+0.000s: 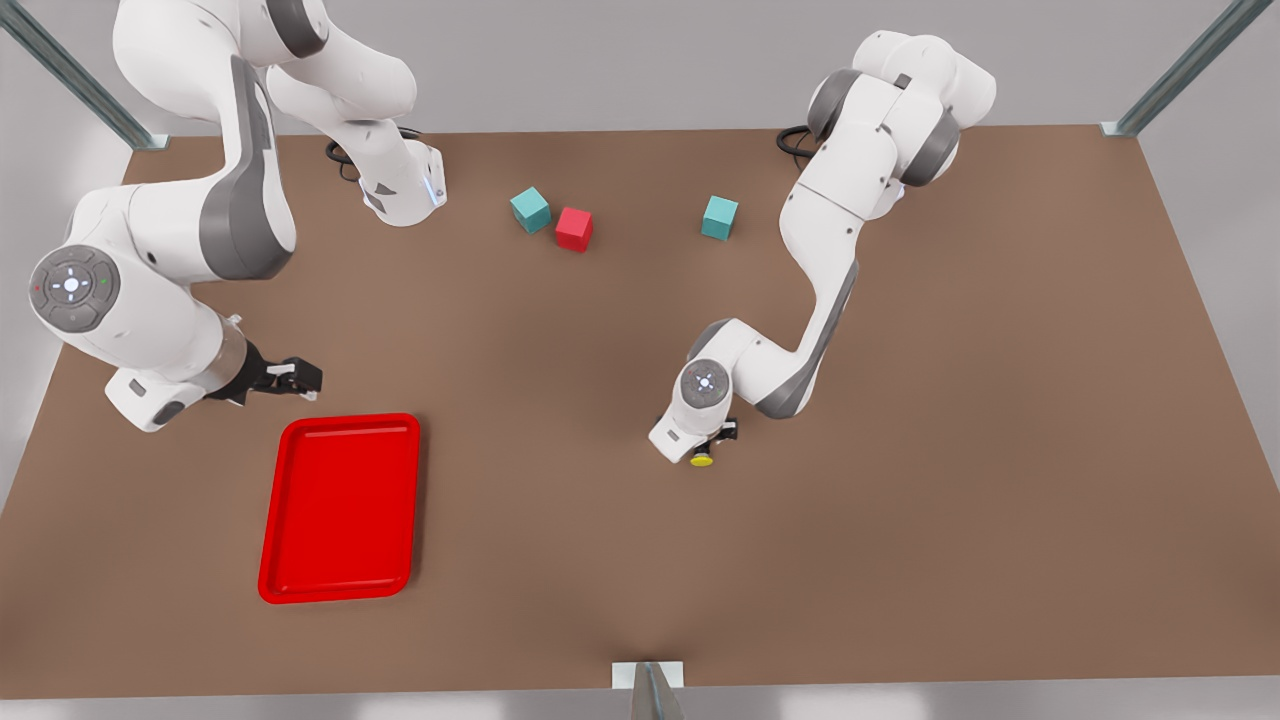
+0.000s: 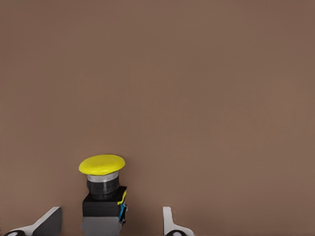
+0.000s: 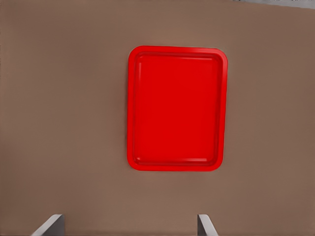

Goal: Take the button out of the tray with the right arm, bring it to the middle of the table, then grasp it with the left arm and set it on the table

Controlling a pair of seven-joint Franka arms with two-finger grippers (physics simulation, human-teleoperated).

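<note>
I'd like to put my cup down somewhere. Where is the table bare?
Bare: the table on the front view's right, and between the tray and the button. Crowded: the far edge by the cubes, around the left gripper at the button, and the right gripper beside the tray.

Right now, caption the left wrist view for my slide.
Open left gripper straddling the yellow-capped dark grey button above the brown table.
</note>
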